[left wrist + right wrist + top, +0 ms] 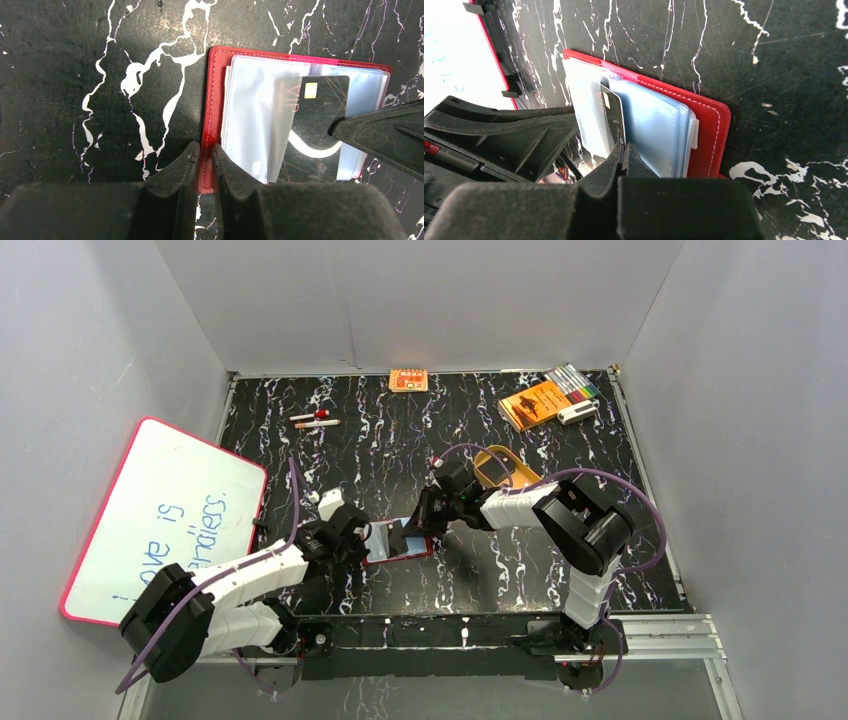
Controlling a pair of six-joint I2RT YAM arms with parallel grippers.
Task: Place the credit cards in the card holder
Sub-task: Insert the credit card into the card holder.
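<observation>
Red leather card holder (215, 100) is lying open on the marble table (75, 60), the left gripper (205, 156) pinching its cover edge narrowly, while the right gripper (623, 151), clamping the black credit card (316, 131), is probably needing a flat, straight push into the clear sleeve (250, 120).

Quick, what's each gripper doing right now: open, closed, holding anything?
Left gripper: jaws closed on the red cover edge of the card holder.
Right gripper: jaws closed on the dark credit card, which sits partly under a clear sleeve.
</observation>
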